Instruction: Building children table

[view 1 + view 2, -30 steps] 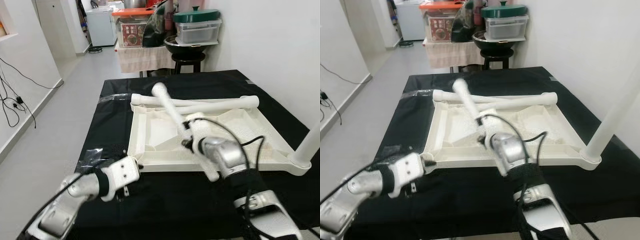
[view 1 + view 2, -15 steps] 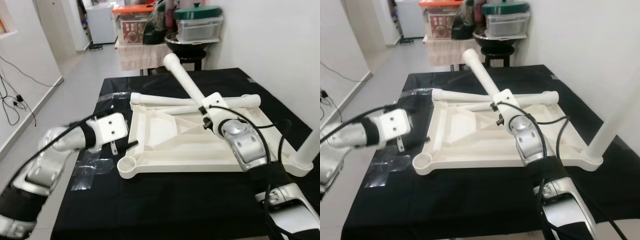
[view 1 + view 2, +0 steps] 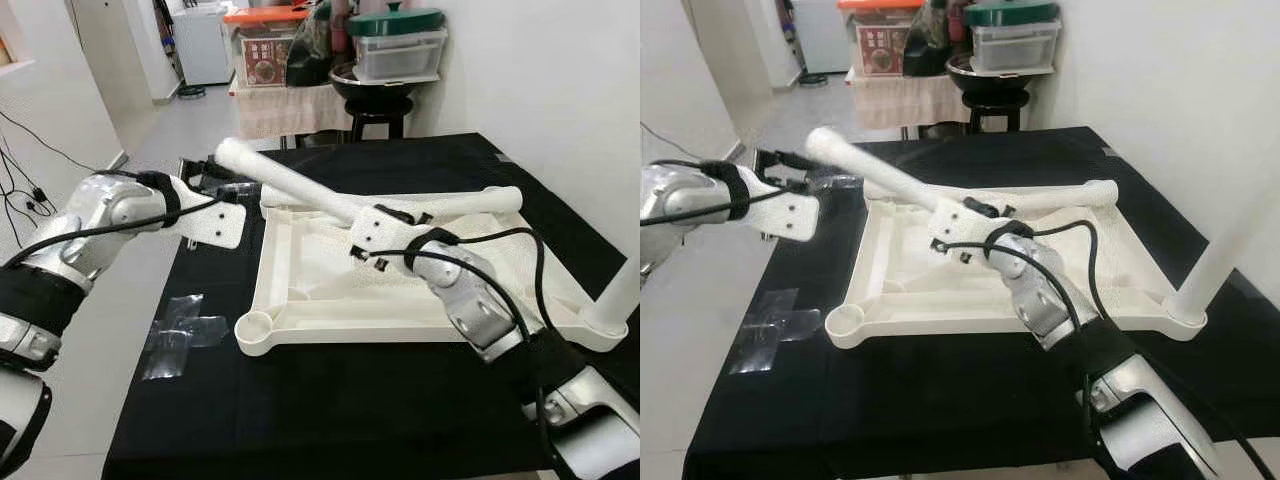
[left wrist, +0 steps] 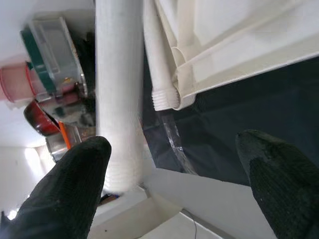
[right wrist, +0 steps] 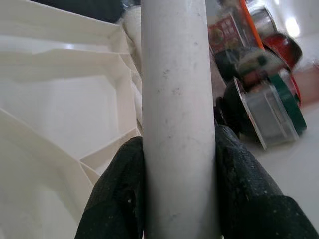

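Note:
The white children's table top (image 3: 400, 330) lies upside down on the black-covered table (image 3: 330, 410). My right gripper (image 5: 177, 149) is shut on a white leg tube (image 3: 290, 185), held above the table top and slanting toward the back left. My left gripper (image 4: 174, 149) is open at the tube's free end, and the tube (image 4: 119, 99) passes close by one finger (image 4: 65, 189). A second leg (image 3: 450, 205) lies along the top's far edge. A third leg (image 3: 625, 290) stands upright in the near right corner. The near left corner socket (image 3: 258, 330) holds nothing.
Crumpled clear film (image 3: 185, 325) lies on the black cover at the left. A stool with pots and lidded boxes (image 3: 390, 60) stands behind the table. A white wall runs along the right. Open floor and cables (image 3: 30, 210) are on the left.
My right gripper has swung the leg from pointing up and back to slanting left. My left arm has risen and reached to the leg's free end.

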Tool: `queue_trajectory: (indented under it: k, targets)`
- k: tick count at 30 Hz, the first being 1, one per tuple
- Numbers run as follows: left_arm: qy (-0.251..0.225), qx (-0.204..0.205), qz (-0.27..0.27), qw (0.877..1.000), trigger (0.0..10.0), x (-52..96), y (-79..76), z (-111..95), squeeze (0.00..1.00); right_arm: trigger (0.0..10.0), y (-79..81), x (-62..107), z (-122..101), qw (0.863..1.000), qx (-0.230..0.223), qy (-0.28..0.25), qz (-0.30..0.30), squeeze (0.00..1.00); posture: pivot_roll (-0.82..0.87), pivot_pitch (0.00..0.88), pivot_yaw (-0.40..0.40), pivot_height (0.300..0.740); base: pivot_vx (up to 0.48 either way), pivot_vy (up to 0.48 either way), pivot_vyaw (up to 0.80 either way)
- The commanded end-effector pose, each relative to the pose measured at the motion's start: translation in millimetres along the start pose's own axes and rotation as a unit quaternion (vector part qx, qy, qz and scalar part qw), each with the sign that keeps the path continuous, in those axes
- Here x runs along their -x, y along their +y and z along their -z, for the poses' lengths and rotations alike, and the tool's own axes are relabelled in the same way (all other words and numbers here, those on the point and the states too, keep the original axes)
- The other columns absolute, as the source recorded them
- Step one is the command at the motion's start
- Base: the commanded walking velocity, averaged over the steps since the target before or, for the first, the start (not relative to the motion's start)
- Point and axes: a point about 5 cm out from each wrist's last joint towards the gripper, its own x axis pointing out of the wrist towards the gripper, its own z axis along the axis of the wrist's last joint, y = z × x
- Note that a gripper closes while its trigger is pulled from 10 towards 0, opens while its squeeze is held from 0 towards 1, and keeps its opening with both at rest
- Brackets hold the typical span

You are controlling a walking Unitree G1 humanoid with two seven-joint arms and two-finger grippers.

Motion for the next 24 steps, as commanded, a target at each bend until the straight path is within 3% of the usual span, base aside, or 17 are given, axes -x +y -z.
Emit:
queue_trajectory:
  k: [1,6,7,8,11,24]
  targets:
    - [-0.002,-0.013,0.017,1.000,10.0,-5.4,-3.9,-1.2,0.00,0.0,7.0,1.5,-12.8,0.999,0.026,-0.034,-0.019,0.00,0.01,0.000,0.040,0.740,0.000,0.000,0.00]
    - [-0.002,-0.043,0.020,0.999,10.0,-13.8,-3.4,-1.6,0.00,0.0,14.3,5.7,-20.2,0.995,0.056,-0.057,-0.053,0.00,0.00,0.000,0.048,0.740,0.000,0.000,0.00]
    - [-0.002,-0.052,0.014,0.999,10.0,-16.5,-0.4,-1.6,0.00,8.2,17.3,6.5,-19.9,0.994,0.067,-0.058,-0.065,0.00,0.00,0.000,0.047,0.740,0.000,0.000,0.00]
    - [0.001,-0.058,0.010,0.998,10.0,-18.9,2.1,-0.6,0.00,10.0,19.7,7.0,-18.6,0.993,0.075,-0.056,-0.074,0.00,0.00,0.000,0.048,0.740,0.000,0.000,0.00]
    - [0.003,-0.060,0.008,0.998,10.0,-20.1,3.5,0.5,0.00,10.0,20.8,7.2,-17.2,0.992,0.079,-0.054,-0.079,0.00,0.00,0.000,0.050,0.740,0.000,0.000,0.00]
    - [0.030,-0.028,0.049,0.998,10.0,-30.2,-21.1,12.6,0.00,10.0,10.2,6.6,-10.3,0.995,0.076,-0.032,-0.060,0.00,0.00,0.000,0.053,0.740,0.000,0.000,0.00]
